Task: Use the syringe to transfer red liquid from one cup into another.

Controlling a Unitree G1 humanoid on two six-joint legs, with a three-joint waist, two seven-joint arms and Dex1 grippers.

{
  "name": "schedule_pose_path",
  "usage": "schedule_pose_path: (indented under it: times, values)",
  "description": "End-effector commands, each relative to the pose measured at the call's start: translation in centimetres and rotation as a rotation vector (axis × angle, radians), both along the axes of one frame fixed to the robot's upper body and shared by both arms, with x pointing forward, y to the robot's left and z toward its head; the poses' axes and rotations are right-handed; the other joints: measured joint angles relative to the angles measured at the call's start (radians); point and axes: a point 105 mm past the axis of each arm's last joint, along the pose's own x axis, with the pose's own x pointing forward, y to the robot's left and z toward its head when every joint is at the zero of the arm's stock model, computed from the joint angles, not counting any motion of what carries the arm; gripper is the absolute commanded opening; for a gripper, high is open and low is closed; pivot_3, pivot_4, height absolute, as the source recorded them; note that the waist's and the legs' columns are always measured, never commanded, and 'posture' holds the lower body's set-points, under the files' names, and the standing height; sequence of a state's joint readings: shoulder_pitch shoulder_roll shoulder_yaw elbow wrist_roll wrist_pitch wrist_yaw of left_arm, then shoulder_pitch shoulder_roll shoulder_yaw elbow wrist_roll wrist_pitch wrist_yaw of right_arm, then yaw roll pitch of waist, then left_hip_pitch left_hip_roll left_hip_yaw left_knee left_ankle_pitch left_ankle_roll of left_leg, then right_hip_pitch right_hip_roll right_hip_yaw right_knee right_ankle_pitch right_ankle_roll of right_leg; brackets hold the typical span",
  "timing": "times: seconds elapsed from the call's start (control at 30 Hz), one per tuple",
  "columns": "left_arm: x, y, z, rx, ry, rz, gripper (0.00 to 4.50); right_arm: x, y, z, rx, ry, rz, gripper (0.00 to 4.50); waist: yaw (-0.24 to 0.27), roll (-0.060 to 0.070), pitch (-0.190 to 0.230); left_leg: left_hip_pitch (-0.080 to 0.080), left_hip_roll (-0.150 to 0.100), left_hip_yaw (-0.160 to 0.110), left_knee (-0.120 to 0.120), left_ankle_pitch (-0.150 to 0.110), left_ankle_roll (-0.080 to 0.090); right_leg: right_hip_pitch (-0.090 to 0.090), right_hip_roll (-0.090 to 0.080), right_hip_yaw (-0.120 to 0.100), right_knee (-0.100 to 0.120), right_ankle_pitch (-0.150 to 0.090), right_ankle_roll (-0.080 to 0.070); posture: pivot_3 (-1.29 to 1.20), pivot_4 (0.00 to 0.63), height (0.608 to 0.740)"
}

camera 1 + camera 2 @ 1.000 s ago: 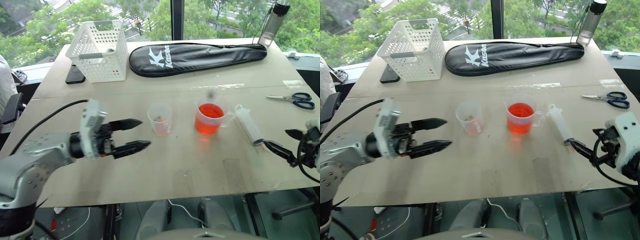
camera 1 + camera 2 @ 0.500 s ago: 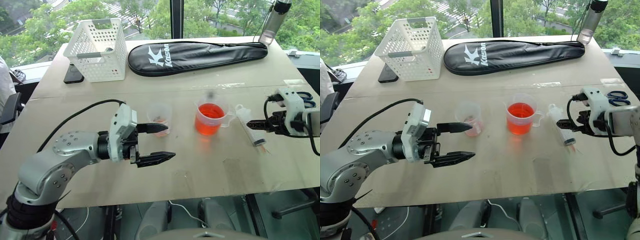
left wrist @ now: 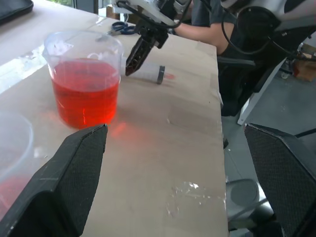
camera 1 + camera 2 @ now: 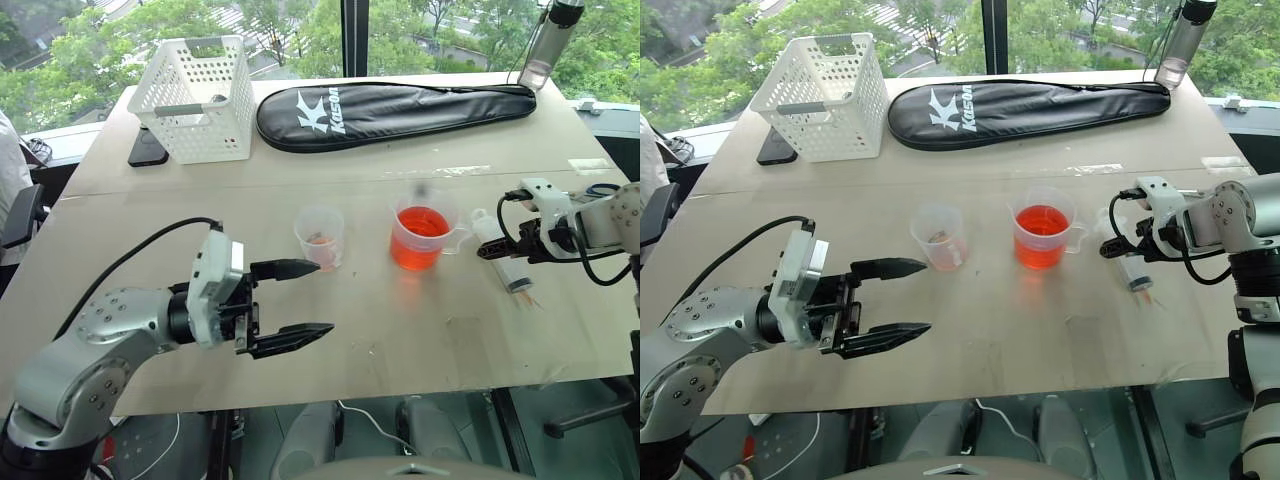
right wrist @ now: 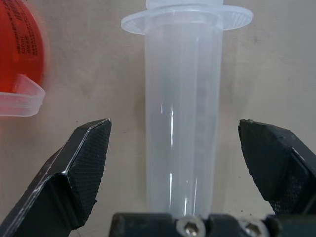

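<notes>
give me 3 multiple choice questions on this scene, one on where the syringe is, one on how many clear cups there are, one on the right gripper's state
1. Where does the syringe lie?
A. in the white basket
B. on the table, right of the handled cup
C. in the left gripper

2. How many clear cups stand on the table?
A. one
B. two
C. four

3. The right gripper is:
A. open, astride the syringe barrel
B. shut on the scissors
C. shut on a cup

Key: 1 B, it lies flat beside the handled cup of red liquid. 2 B, that cup and the smaller cup. 3 A, its fingers stand apart either side of the barrel.
</notes>
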State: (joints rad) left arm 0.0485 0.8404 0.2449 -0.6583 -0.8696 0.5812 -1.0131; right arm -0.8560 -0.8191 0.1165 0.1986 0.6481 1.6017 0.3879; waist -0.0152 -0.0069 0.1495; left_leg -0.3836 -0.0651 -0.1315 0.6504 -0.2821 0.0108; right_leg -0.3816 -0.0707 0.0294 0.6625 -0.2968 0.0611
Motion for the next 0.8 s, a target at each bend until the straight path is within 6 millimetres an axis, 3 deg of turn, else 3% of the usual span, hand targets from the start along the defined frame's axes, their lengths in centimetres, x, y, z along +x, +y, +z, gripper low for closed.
schedule_pose_path:
  times: [0.03,0.17,0.3,0.4,0.53,0.67,0.8]
  values:
    - [-0.5,0.0,0.6,0.001,-0.068,-0.015,4.50,0.7,-0.5,0.6,-0.015,-0.021,-0.008,4.46,0.001,0.000,0.000,0.000,0.000,0.000,0.000,0.000,0.000,0.000,0.000,0.000,0.000,0.000,0.000,0.00,0.150,0.740]
    - [-0.8,0.2,0.0,0.004,-0.059,-0.017,4.50,1.2,-0.7,0.3,0.000,-0.009,-0.006,3.39,0.000,0.000,0.000,0.000,0.000,0.000,0.000,0.000,0.000,0.000,0.000,0.000,0.000,0.000,0.000,0.00,0.150,0.740]
    - [-0.7,0.7,-0.6,0.009,-0.048,-0.013,4.50,1.0,-1.1,-0.6,-0.026,0.018,0.019,1.46,-0.003,0.000,0.000,0.000,0.000,0.000,0.000,0.000,0.000,0.000,0.000,0.000,0.000,0.000,0.000,0.00,0.150,0.740]
    - [-0.6,0.7,-0.8,0.009,-0.049,-0.017,4.50,0.5,-1.6,-0.8,-0.051,0.014,0.052,1.43,0.000,0.000,0.000,0.000,0.000,0.000,0.000,0.000,0.000,0.000,0.000,0.000,0.000,0.000,0.000,0.00,0.150,0.740]
    - [-0.2,0.3,-0.4,-0.017,-0.043,-0.010,4.50,-0.2,-2.9,0.5,-0.080,-0.103,0.091,1.43,0.013,0.000,0.000,-0.001,-0.001,-0.003,0.001,0.000,0.000,0.000,-0.001,-0.001,-0.001,0.000,0.000,0.00,0.150,0.740]
    - [0.5,0.1,0.3,-0.065,-0.010,0.007,4.50,-1.8,-3.1,4.5,0.089,-0.390,0.072,1.43,0.020,0.000,0.000,-0.003,-0.001,-0.005,0.001,0.000,0.000,0.000,-0.001,-0.002,-0.001,0.000,0.000,0.00,0.150,0.740]
    - [1.8,0.0,1.3,-0.122,0.008,0.026,4.50,-4.0,-0.7,9.0,0.202,-0.697,0.154,1.43,0.012,0.003,0.001,-0.002,0.000,-0.003,0.001,0.000,0.000,-0.001,0.000,-0.003,0.001,0.000,0.000,0.00,0.150,0.740]
